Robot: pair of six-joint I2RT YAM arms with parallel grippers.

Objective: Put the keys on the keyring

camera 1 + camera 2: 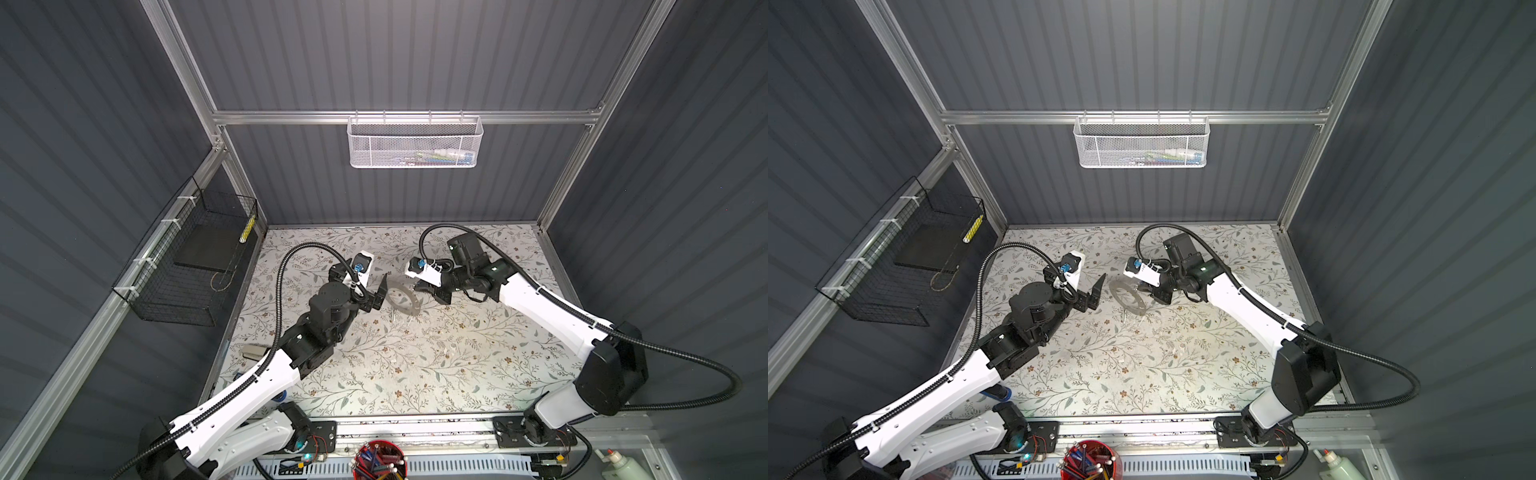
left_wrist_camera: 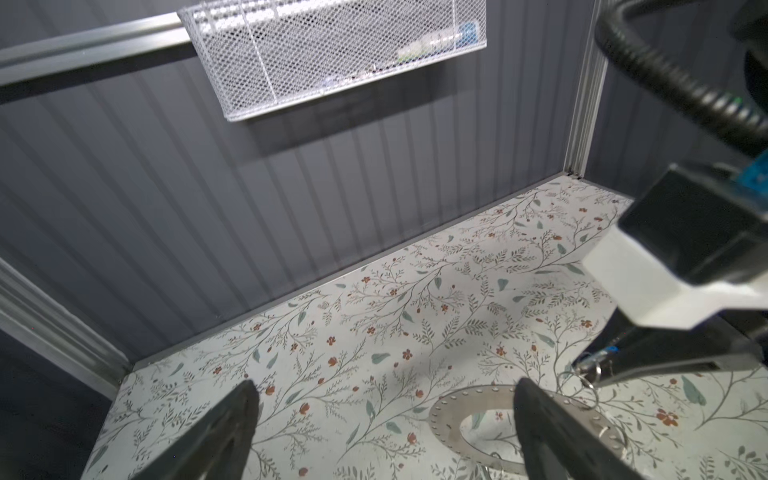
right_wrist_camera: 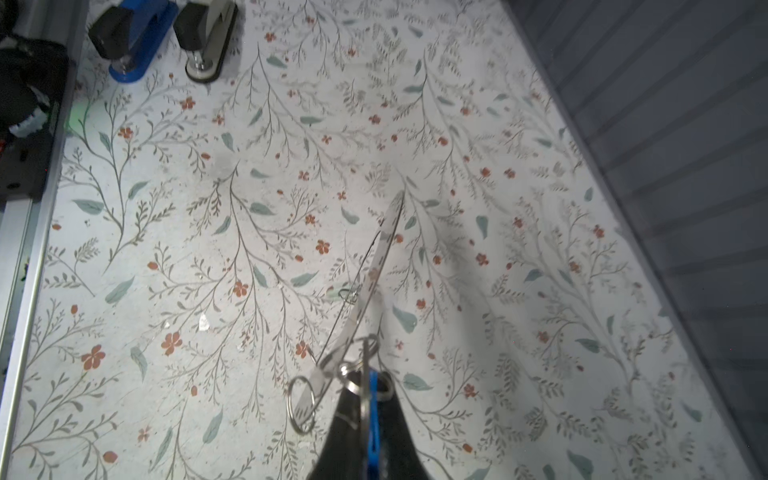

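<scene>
**A:** So, how do the pincers stand?

**B:** The left gripper (image 2: pixel 386 386) gapes wide and holds nothing. In the left wrist view 1 of its fingers (image 2: pixel 540 432) crosses in front of the keyring (image 2: pixel 444 415), but I cannot tell if it touches. The right gripper (image 1: pixel 420 286) is clamped on the blue-tagged key (image 3: pixel 372 415), with the tag pinched between its fingers.

**A:** And the ring itself?

**B:** It sits between the 2 grippers, toward the back of the table (image 1: pixel 415 374). It is tilted, and edge-on in the right wrist view, where its rim runs right up to the right fingertips. I cannot tell whether it rests on the table or hangs from the key's small loop. I cannot pick out the mint-tagged key.

**A:** What makes this step go well?

**B:** Threading looks under way, I'd judge. The left gripper should close squarely on the flat band, on the side away from the right gripper, so the ring cannot swing. Then the right gripper can feed the key's loop along slowly, without twisting. A skewed pinch on so thin a band could slip.

**A:** Is there room to move?

**B:** The near side is bare table. The back wall (image 1: pixel 395 195) is well clear of both wrists, so there is room to withdraw that way too. The blue stapler (image 3: pixel 137 45) and grey stapler (image 3: pixel 210 37) sit well apart from the work, at the table's left edge by the left arm's base. The 2 grippers are near each other, and I'd judge that the main collision risk.
</scene>
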